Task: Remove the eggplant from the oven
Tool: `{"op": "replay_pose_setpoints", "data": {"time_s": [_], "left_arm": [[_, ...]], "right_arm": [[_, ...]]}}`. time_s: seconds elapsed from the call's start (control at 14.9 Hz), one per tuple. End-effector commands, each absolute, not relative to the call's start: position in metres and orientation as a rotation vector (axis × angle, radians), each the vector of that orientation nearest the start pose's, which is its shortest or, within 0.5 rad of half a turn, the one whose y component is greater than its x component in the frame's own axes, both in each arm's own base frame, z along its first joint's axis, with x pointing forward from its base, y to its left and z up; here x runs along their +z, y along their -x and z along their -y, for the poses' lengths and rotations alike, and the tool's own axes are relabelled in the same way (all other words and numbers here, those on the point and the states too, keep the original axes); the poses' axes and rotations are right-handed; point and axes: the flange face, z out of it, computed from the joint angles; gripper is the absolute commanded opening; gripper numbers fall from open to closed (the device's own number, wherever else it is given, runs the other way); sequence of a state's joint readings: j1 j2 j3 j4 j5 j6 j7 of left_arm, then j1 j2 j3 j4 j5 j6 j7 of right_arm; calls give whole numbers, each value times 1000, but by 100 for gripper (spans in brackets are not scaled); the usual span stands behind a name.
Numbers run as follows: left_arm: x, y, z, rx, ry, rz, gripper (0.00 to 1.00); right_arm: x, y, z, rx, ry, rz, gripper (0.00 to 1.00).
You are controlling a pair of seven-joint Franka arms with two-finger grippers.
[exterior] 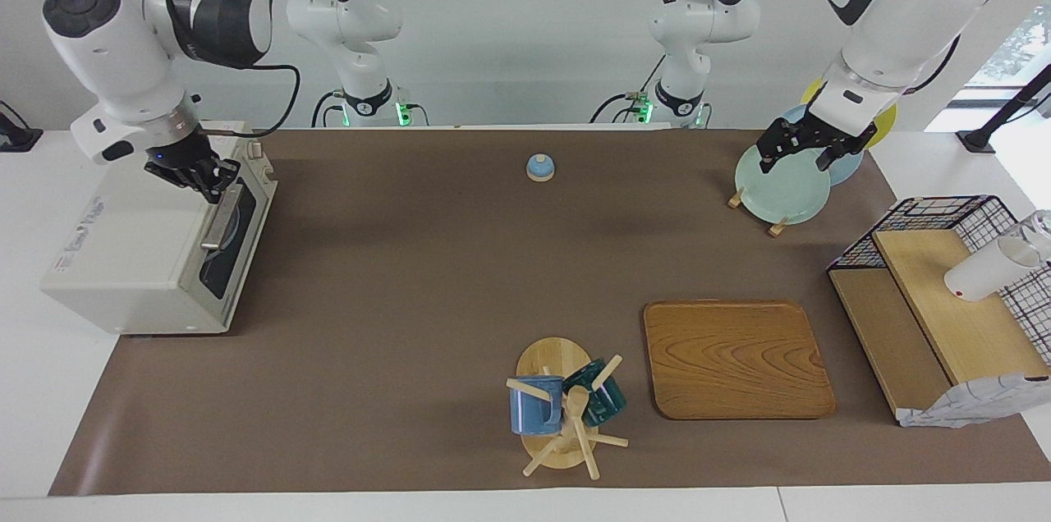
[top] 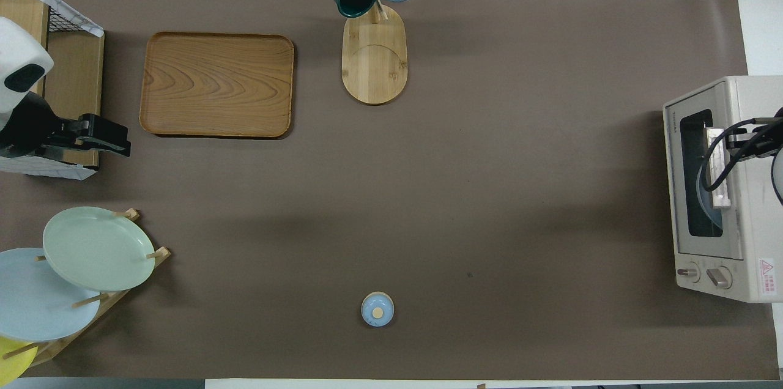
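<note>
The off-white oven (exterior: 123, 251) stands at the right arm's end of the table with its dark glass door shut; it also shows in the overhead view (top: 709, 95). The eggplant is hidden. Through the glass only the curved edge of a blue plate (top: 703, 193) shows. My right gripper (exterior: 201, 177) is at the top of the door, by the silver bar handle (exterior: 220, 218). My left gripper (exterior: 798, 157) hangs open and empty near the wire basket.
A rack with a green plate (exterior: 780, 185) and other plates stands near the left arm's base. A wooden tray (exterior: 735, 358), a mug tree (exterior: 566, 407), a small blue lid (exterior: 540, 167) and a wire basket with boards (exterior: 944, 292) are on the mat.
</note>
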State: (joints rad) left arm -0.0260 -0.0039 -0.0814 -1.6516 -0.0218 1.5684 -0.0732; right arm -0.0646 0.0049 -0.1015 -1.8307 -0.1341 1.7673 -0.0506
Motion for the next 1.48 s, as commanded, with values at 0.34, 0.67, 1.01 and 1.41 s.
{"op": "replay_pose_setpoints", "data": {"time_s": [0.34, 0.67, 1.01, 1.41], "left_arm": [[590, -544, 58, 143, 3153, -64, 100], [590, -544, 57, 143, 3153, -62, 100], [590, -544, 57, 143, 3153, -62, 100], [590, -544, 58, 143, 3153, -64, 100]], "right_arm": [[483, -535, 110, 114, 3264, -168, 0], [473, -530, 110, 143, 3260, -167, 0], [457, -529, 106, 109, 3254, -147, 0], [433, -542, 59, 41, 3247, -56, 0]]}}
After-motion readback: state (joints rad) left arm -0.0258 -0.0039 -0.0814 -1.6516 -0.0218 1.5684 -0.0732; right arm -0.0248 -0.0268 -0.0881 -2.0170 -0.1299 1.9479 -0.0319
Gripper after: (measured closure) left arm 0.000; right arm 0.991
